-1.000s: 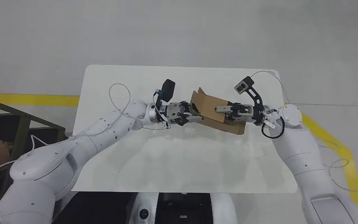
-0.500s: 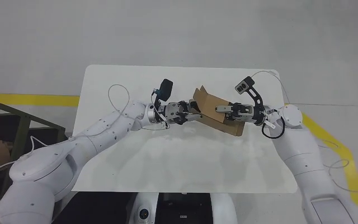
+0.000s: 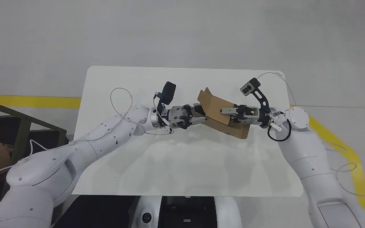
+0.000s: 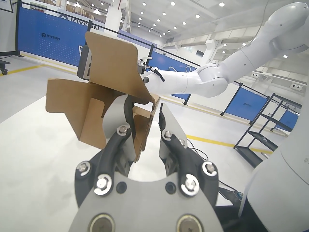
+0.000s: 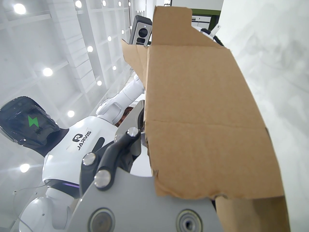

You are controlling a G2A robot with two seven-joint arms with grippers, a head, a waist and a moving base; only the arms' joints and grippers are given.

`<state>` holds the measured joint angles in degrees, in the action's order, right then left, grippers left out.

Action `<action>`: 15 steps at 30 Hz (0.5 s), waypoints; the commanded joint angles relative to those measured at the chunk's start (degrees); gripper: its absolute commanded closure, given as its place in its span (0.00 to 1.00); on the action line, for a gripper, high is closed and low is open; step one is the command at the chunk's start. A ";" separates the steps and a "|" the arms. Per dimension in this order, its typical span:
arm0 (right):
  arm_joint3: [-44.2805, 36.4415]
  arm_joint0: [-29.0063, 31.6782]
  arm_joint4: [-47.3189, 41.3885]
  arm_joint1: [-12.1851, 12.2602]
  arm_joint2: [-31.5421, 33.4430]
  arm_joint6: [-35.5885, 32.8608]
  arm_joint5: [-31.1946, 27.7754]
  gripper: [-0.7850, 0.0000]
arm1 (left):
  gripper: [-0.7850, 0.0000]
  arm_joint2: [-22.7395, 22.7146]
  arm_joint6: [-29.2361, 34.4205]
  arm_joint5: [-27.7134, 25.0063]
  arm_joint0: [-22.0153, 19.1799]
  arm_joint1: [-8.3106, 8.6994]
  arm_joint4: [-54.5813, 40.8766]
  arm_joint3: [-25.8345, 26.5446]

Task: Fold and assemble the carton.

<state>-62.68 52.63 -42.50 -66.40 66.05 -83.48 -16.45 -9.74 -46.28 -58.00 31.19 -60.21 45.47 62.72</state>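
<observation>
The brown cardboard carton [image 3: 212, 105] sits tilted between the two grippers over the middle of the white worktop [image 3: 199, 165], half-formed, with its flaps hanging loose. I cannot tell whether its low corner touches the worktop.

The left gripper [image 3: 197, 112] is at the carton's near end. Seen from its own wrist, the left gripper [image 4: 144, 102] has its fingers [image 4: 169, 124] spread, straddling the raw edge of one carton [image 4: 72, 97] wall: one finger reaches inside the box, the other stands just outside it. The cardboard runs up between them with a gap on the inner side, so nothing is pinched. Just beyond the fingertips the top flap [image 4: 111, 61] stands up and leans back over the opening, and a side flap [image 4: 65, 95] juts out past the inner finger.

The right gripper [image 3: 224, 109] has the opposite end. In its wrist view the right gripper [image 5: 147, 119] pinches the cardboard: one finger [image 5: 134, 121] lies tight against the outside of a wall. Its partner is tucked behind the broad panel of the carton [image 5: 200, 97] that stretches away from the fingers, alongside the worktop [image 5: 277, 49]
</observation>
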 commanded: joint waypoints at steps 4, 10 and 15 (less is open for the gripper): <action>-0.17 0.12 0.01 0.01 0.02 0.09 0.18 1.00 | 0.69 0.00 0.00 0.00 0.36 0.35 -1.97 -0.37; -0.26 0.11 0.05 0.00 -0.02 0.07 0.26 1.00 | 0.72 0.00 0.00 0.00 0.85 0.45 -3.36 -1.31; -0.31 0.13 -0.07 0.00 0.01 0.03 0.28 1.00 | 0.73 0.00 0.00 0.00 1.10 0.03 -4.05 -2.75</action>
<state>-62.98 52.74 -42.47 -66.40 66.05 -83.41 -16.16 -9.74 -46.28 -58.00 32.22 -60.05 41.57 60.29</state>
